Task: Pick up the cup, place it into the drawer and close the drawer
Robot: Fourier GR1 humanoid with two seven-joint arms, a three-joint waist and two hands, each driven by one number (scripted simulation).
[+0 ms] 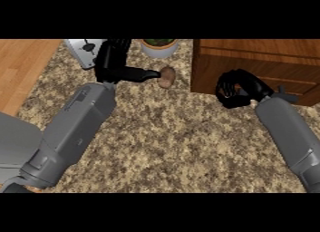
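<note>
Two hands are in view, and neither one shows me a cup. My right hand (237,90) is at the front face of the wooden drawer unit (263,63) standing at the counter's (176,136) far right corner, its fingers loosely curled, with an open gap between them and the thumb. Whether they are wrapped round something small or simply curled against the wood, I cannot tell, because the hand could hide something inside it. The cup itself I cannot find anywhere on the speckled top (it may be in that hand, or already inside the unit).

My left hand (115,63) lies near the far edge with its fingers straight and its thumb stretched toward a small brown potato (166,76), close to touching it but not gripping it. Beyond it sit a grey toaster (82,50) and a pale pot with a plant (159,46), both at the far edge.

The risks, as I judge them: if my right hand pushes with fingers placed off-centre, the drawer could stay partly open. If the cup is still in my grasp, pushing now would shut it out. My left thumb could also nudge the potato and roll it along the far edge.
</note>
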